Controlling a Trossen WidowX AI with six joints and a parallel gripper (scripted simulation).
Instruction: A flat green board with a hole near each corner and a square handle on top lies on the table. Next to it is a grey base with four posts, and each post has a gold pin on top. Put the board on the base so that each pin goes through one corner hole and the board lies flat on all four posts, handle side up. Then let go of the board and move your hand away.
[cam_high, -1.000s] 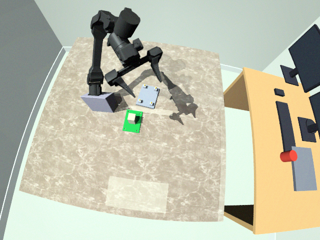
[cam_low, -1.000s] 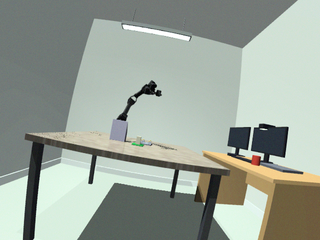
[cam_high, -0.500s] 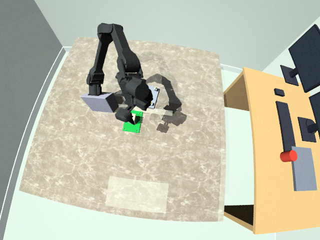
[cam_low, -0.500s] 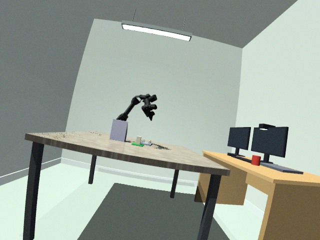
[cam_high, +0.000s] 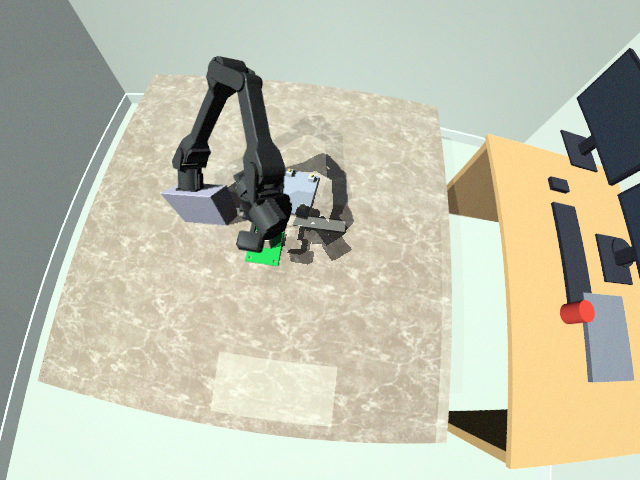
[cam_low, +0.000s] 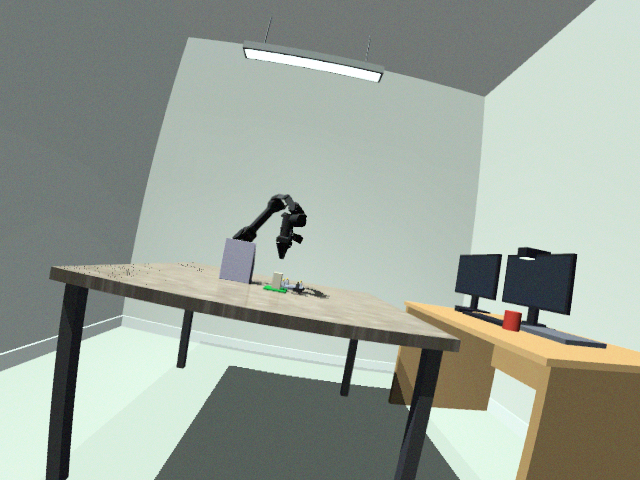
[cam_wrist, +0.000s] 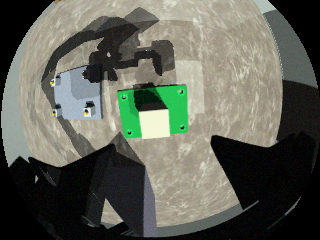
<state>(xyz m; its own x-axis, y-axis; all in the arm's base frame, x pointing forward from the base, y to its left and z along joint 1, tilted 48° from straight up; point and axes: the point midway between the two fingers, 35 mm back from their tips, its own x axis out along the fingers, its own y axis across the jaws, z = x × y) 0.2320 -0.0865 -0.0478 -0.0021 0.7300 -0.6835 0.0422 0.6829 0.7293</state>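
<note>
Brown marbled stone pattern covered the table, with pale walls behind it and a wooden desk standing off to one side. I took the board as my landmark. It lay flat on the table, its pale handle facing up and a hole showing near each corner in the wrist view. Just beside it, and apart from it, sat the base, its four posts topped with gold pins, none of them yet through a hole. Beyond the board on its other side stood the lilac block that carried my arm. Well apart from the board, the red cup stood on the desk.

My gripper hung above the board, fingers spread wide with nothing between them. I judged the step in hand to be the approach to the grasp. The next move, I reckoned, called for centring over the handle, squaring the fingers to its sides and lowering straight before closing. Coming down off-centre might have knocked the handle and skewed the board.
</note>
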